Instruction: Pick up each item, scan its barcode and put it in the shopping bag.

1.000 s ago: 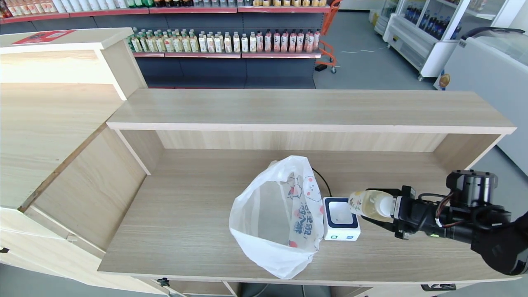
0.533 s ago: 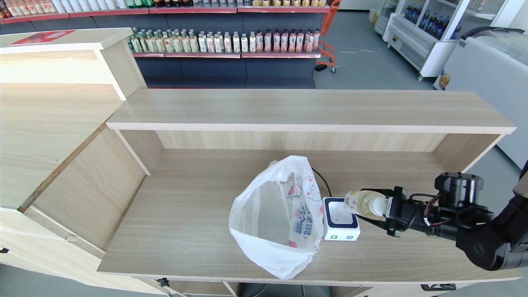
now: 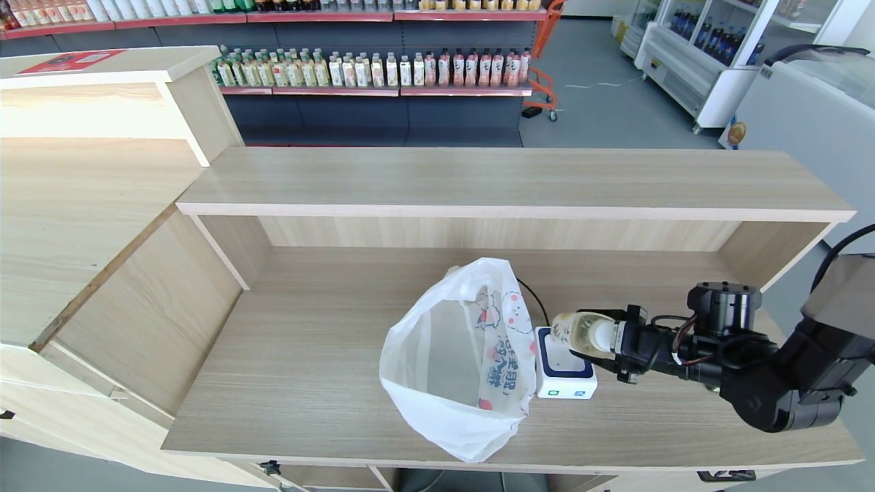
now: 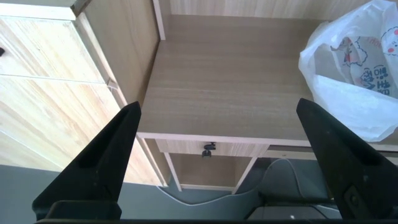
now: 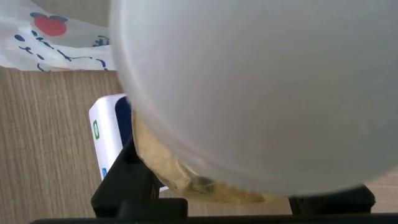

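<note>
My right gripper (image 3: pixel 601 336) is shut on a pale yellow drink bottle (image 3: pixel 573 331) with a white cap, held lying sideways just above the white barcode scanner (image 3: pixel 563 372) on the counter. The bottle's bottom end points toward the white shopping bag (image 3: pixel 459 362), which stands open right beside the scanner. Up close in the right wrist view, the bottle's white cap (image 5: pixel 249 87) looms large, with the scanner (image 5: pixel 112 140) and the bag (image 5: pixel 56 37) beyond it. My left gripper (image 4: pixel 217 155) stands open off the counter's near left edge, with the bag (image 4: pixel 354 68) at one side.
The wooden counter (image 3: pixel 321 355) has a raised back shelf (image 3: pixel 506 181) and side walls. A black cable (image 3: pixel 536 301) runs behind the scanner. Store shelves of bottles (image 3: pixel 369 68) and freezers (image 3: pixel 690 61) stand beyond.
My right arm has carried the bottle leftward, from beside the scanner's right edge to over the scanner, closer to the bag.
</note>
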